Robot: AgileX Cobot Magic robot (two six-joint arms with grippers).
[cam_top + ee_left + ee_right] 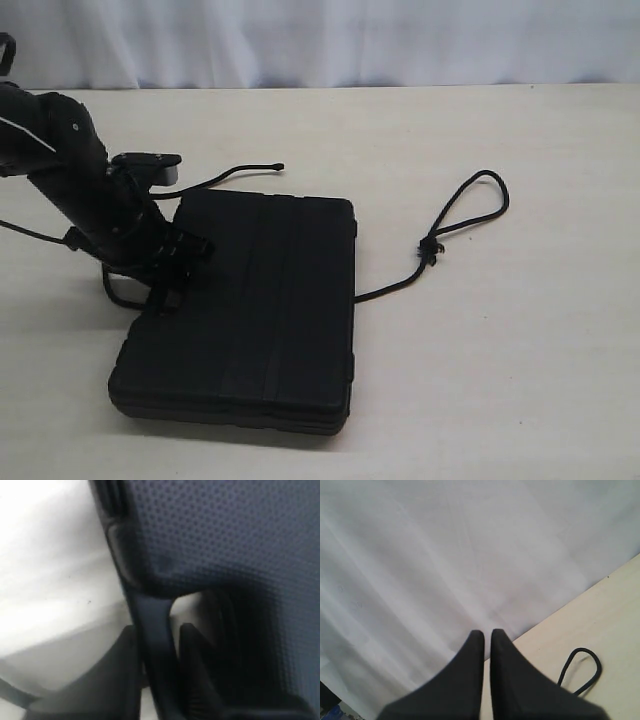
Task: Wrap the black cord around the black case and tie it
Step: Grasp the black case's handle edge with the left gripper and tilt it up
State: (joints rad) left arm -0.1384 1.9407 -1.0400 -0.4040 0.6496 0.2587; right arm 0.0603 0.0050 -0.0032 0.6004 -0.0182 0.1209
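The black case [245, 310] looks like hard moulded plastic, matt, with shallow ribs running across its lid. Close up, its skin is finely pebbled with tiny dimples. The black cord [470, 215], at three o'clock from the case, is braided fibre, dull and a little rough. The table [520, 380] beneath is pale cream, smooth and matt, with faint streaks. At twelve o'clock hangs a white cloth backdrop [350, 40] in soft folds. The right gripper [486, 635] looks like smooth, matt black plastic. The left arm [80, 190], at nine o'clock, has a black casing with a slight sheen.
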